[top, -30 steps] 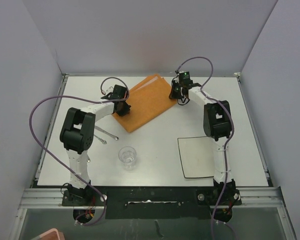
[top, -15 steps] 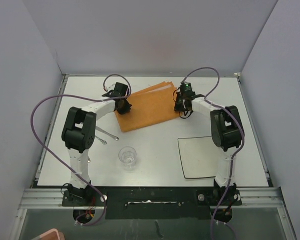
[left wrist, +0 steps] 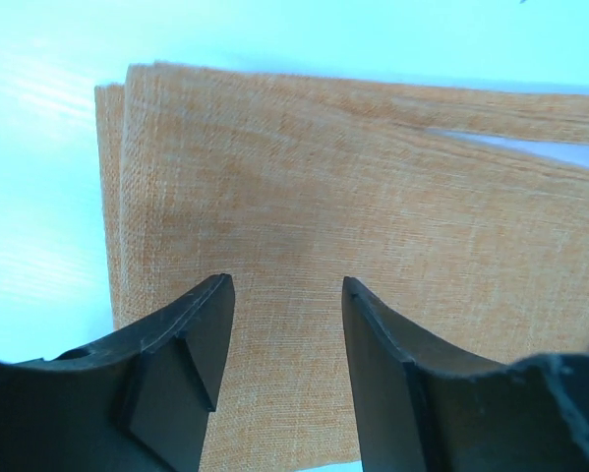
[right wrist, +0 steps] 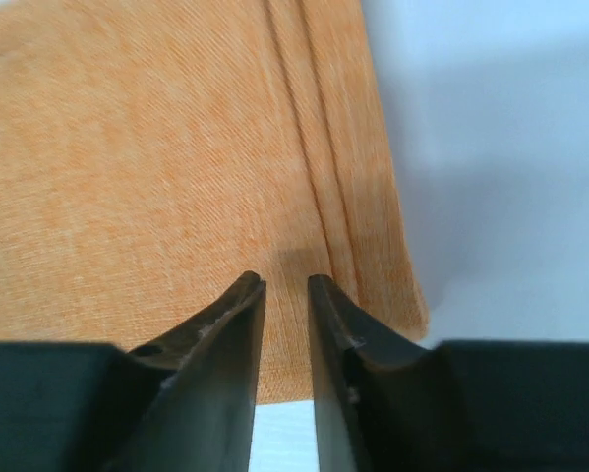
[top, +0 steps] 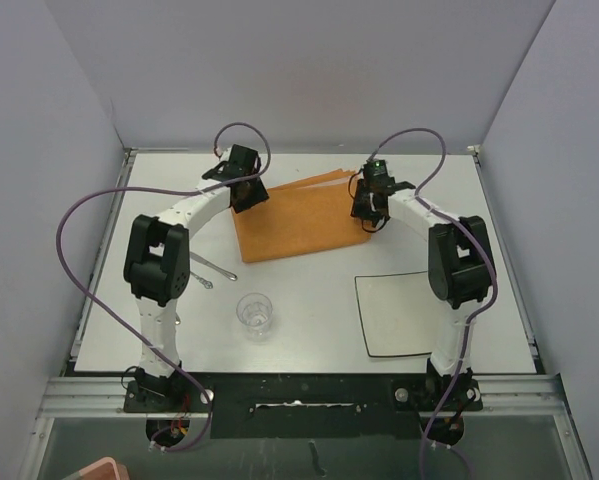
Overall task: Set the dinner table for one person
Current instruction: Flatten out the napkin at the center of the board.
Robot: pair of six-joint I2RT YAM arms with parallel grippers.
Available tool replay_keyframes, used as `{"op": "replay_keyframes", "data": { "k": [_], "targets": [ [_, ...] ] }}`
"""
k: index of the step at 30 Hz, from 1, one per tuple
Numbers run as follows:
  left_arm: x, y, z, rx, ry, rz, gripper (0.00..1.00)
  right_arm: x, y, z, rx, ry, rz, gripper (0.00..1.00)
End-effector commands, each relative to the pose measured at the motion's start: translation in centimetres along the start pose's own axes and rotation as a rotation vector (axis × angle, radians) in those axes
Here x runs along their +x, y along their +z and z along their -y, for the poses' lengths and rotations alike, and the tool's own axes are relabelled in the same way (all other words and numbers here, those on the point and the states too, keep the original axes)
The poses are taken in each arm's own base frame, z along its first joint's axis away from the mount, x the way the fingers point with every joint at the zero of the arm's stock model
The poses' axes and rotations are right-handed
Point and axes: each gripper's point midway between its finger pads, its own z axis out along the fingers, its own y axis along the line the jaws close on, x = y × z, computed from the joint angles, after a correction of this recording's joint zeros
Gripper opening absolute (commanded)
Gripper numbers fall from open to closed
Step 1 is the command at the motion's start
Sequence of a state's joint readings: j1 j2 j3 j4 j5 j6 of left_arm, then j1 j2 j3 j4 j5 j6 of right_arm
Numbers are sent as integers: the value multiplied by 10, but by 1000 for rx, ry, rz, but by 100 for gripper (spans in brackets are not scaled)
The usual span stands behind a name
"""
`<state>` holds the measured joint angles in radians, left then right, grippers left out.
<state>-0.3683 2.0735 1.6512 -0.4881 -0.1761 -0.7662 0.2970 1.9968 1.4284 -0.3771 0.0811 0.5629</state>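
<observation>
The white counter (top: 309, 295) spreads out from the arm bases, with a glass (top: 255, 312) and plate (top: 394, 313) near and the orange mat (top: 297, 218) flat farther back. Over the mat's ends the left fingers (left wrist: 191, 334) stand apart and the right fingers (right wrist: 225, 334) are barely parted, neither gripping cloth. Mat-laying looks unfinished; next, likely go back to the mat's top edge and grip the cloth again.

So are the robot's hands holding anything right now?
Nothing. The left hand and right hand both hang open above the orange folded cloth mat, pinching none of it.
</observation>
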Motion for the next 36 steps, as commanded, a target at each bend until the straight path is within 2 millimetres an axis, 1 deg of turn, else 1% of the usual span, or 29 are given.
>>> {"op": "replay_keyframes", "data": {
  "k": [1,2,3,4,6,8,12,16,20,27,33,36],
  "targets": [
    [-46,-51,25,36,131,141,47,-72,-28,-30,-101,-95,154,46],
    [-49,-55,25,34,137,154,47,-81,-31,-34,-112,-107,174,62],
    [-50,-59,23,30,138,164,47,-87,-32,-36,-118,-114,190,69],
    [-51,-61,22,29,139,168,47,-96,-33,-40,-128,-120,205,70],
    [-49,-60,19,22,143,164,47,-100,-23,-40,-125,-125,193,71],
    [-45,-58,15,7,153,157,47,-102,-9,-34,-117,-115,167,71],
    [-36,-51,-1,-57,161,147,47,-96,14,-32,-128,-109,119,72],
    [-27,-43,-16,-105,181,134,48,-92,25,-30,-130,-111,103,72],
    [-27,-38,-23,-130,189,142,49,-88,29,-31,-138,-112,92,72],
    [-44,-40,-26,-166,218,187,49,-80,34,-21,-123,-115,71,71],
    [-52,-28,-34,-170,216,198,49,-83,33,-17,-121,-108,78,71],
    [-57,-20,-34,-167,221,203,49,-84,32,-16,-120,-107,79,71]
  ]
}}
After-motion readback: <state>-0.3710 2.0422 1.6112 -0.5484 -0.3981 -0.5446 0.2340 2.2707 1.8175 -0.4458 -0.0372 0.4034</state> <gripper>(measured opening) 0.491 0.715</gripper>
